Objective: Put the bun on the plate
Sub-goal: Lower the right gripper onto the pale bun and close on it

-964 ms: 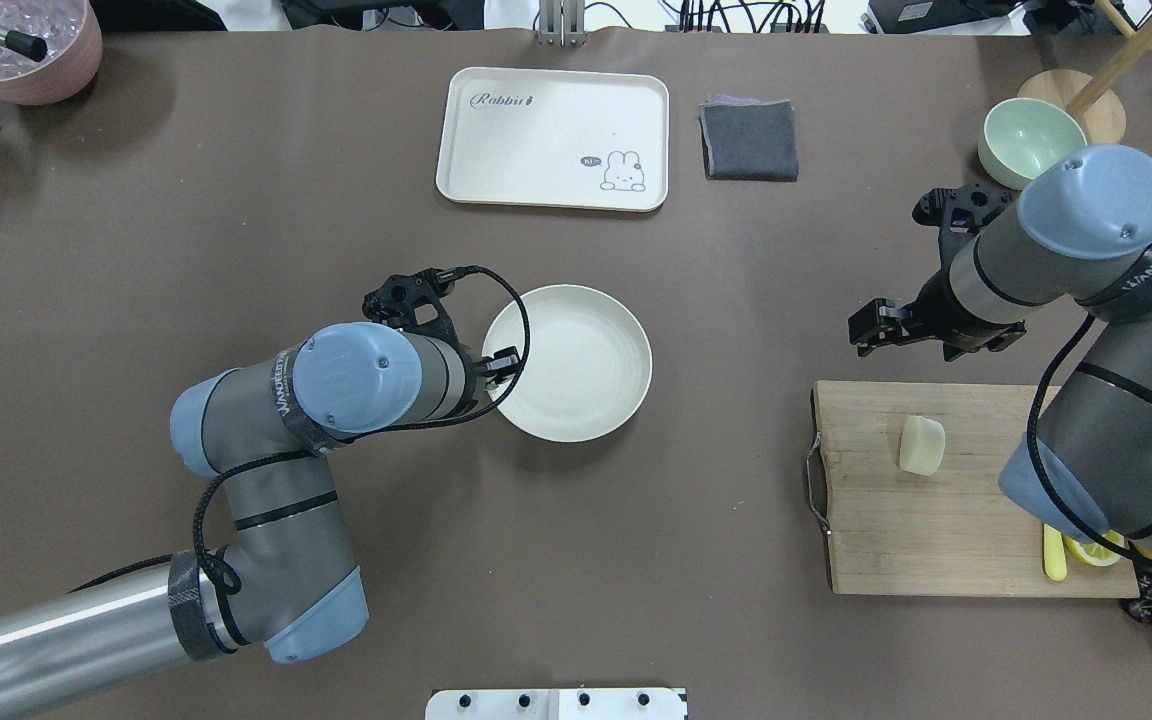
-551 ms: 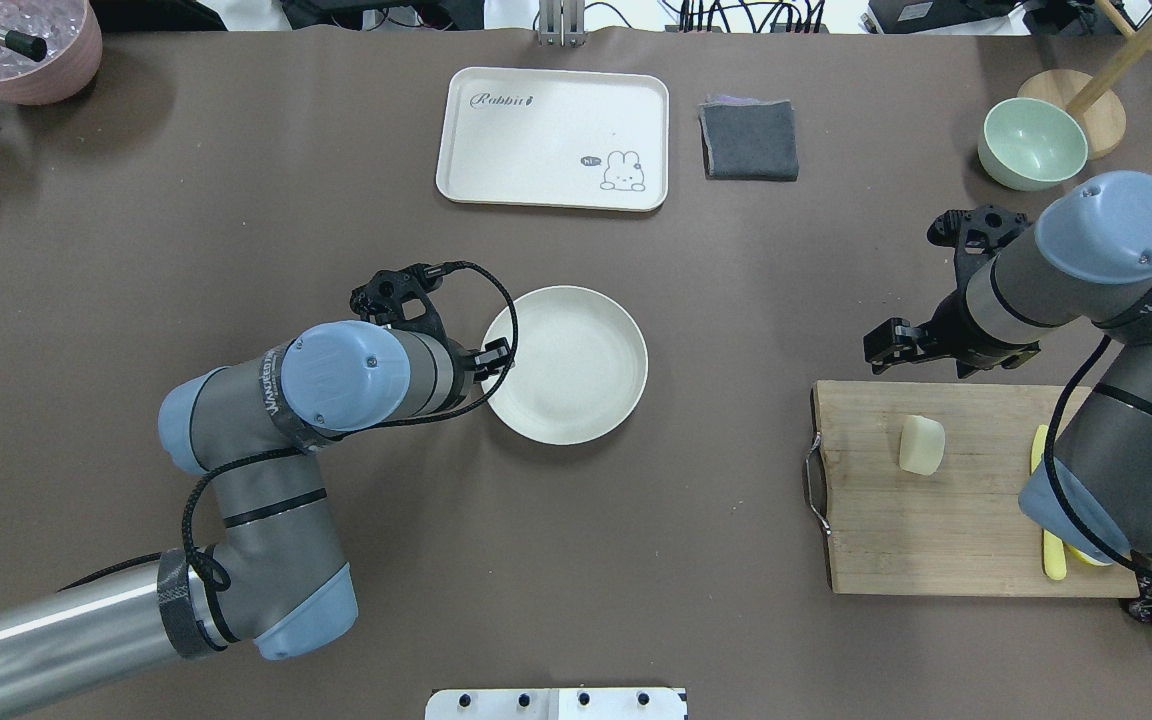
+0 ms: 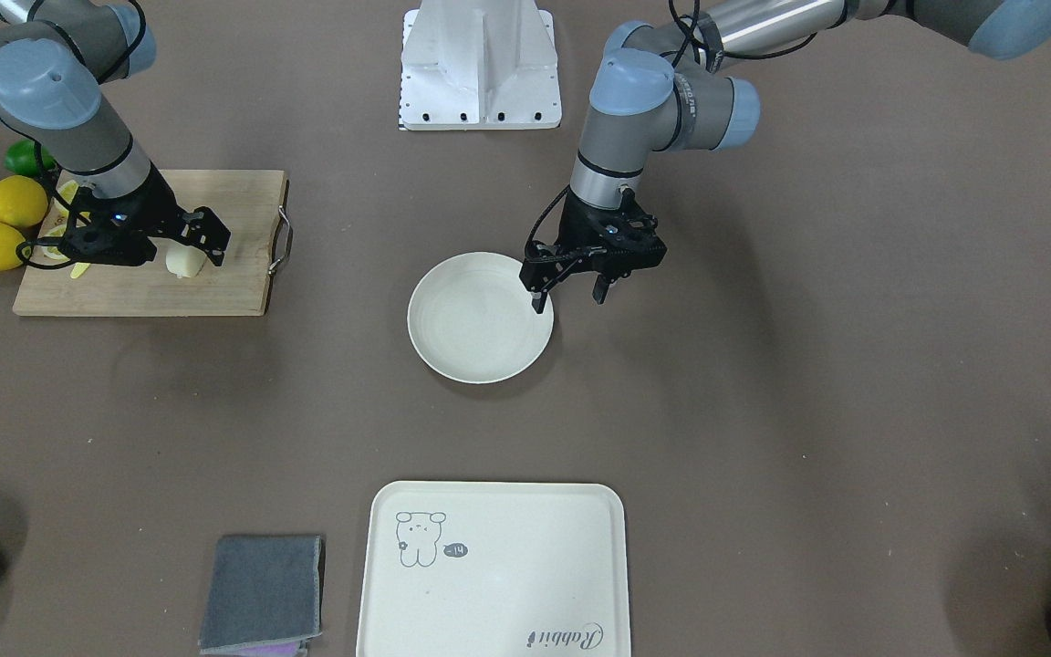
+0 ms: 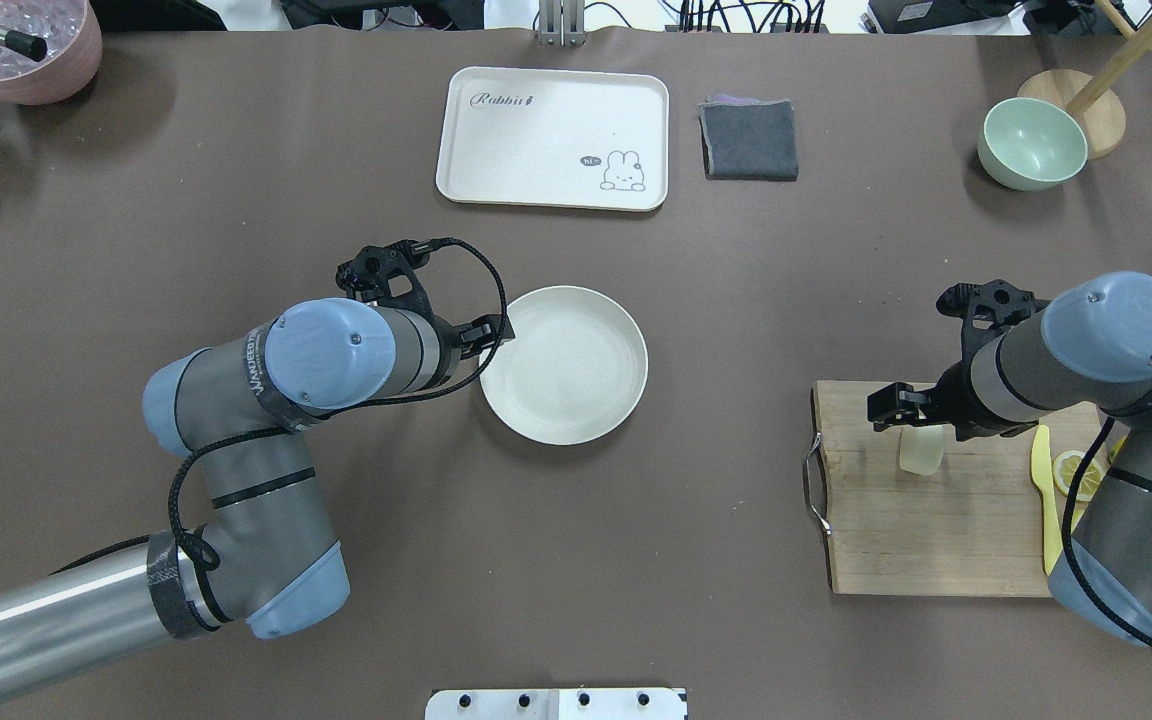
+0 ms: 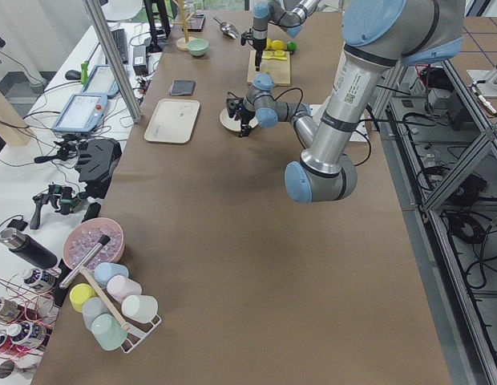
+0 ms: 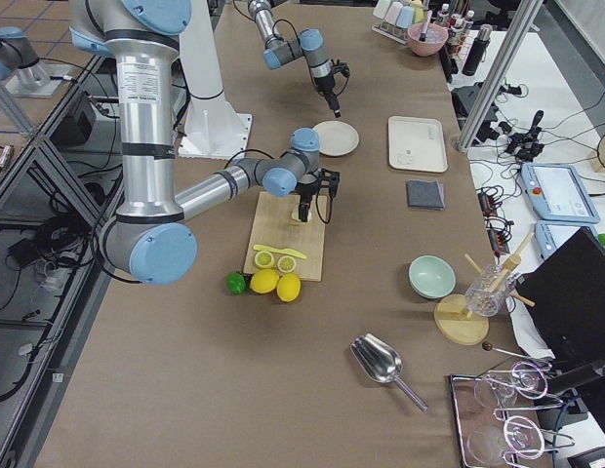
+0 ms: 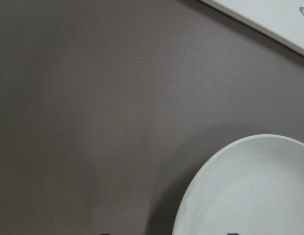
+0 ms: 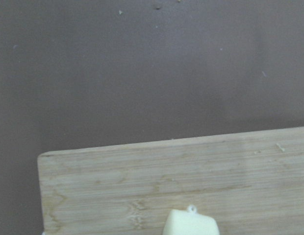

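The bun (image 4: pixel 921 455) is a pale cream lump lying on a wooden cutting board (image 4: pixel 886 540) at the right; it also shows in the front view (image 3: pixel 186 264) and at the bottom edge of the right wrist view (image 8: pixel 191 225). My right gripper (image 4: pixel 924 420) hangs open right over it, one finger on each side; I cannot tell if it touches. The off-white round plate (image 4: pixel 576 375) sits mid-table with nothing on it. My left gripper (image 3: pixel 569 297) is open at the plate's left rim, with one fingertip over the rim.
A rabbit-print tray (image 4: pixel 553 135) and a folded grey cloth (image 4: pixel 749 140) lie at the far side. A pale green bowl (image 4: pixel 1031 143) stands far right. A yellow knife (image 4: pixel 1044 500) and lemon halves lie on the board's right end. Whole lemons (image 3: pixel 17 201) sit beside it.
My right arm has come back towards the robot and down, from beyond the board to over the bun. My left gripper has drifted slightly to the left along the plate's rim.
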Tool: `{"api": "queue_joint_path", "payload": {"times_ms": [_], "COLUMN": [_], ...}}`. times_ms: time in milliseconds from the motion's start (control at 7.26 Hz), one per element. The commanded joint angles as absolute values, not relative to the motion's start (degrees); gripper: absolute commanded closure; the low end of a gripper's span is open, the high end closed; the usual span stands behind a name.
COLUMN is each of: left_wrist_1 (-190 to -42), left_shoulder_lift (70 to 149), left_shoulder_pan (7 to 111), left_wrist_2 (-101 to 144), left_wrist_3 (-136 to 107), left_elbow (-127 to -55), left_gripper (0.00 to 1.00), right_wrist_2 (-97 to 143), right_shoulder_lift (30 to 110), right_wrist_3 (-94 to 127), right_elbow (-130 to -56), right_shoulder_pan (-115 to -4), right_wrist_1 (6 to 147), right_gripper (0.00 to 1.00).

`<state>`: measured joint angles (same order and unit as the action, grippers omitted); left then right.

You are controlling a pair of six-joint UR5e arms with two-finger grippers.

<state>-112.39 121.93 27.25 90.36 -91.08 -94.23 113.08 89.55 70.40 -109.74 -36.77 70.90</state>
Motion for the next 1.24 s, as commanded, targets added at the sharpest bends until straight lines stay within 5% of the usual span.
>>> {"api": "queue_joint_path", "payload": {"times_ms": [0, 138, 275, 551, 1101], "left_wrist_1": [-112.2, -112.1, -112.1, -112.1, -112.1], "left_shoulder_lift": [121.9, 121.8, 121.9, 121.8, 121.5], "left_shoulder_pan": [27.6, 27.7, 27.6, 27.5, 28.0], "left_wrist_2": [90.4, 90.4, 90.4, 90.3, 90.3], "left_wrist_3": [-91.1, -91.1, -91.1, -91.1, -91.1], "left_elbow": [-94.7, -94.8, -94.8, -95.4, -96.5], "left_gripper": [0.02, 0.02, 0.02, 0.02, 0.02], "right_wrist_2": [111.5, 111.6, 111.6, 111.4, 111.3], "right_shoulder_lift": [90.5, 92.0, 92.7, 92.8, 90.7], "right_wrist_3": [72.9, 72.9, 72.9, 72.9, 73.2], "right_elbow": [-110.5, -111.9, -112.5, -112.1, -112.6], "right_shoulder_pan": [-34.9, -35.0, -35.1, -35.2, -36.3], "right_wrist_1": [70.4, 70.4, 70.4, 70.4, 70.7], "right_gripper": [0.13, 0.25, 0.25, 0.54, 0.88]}}
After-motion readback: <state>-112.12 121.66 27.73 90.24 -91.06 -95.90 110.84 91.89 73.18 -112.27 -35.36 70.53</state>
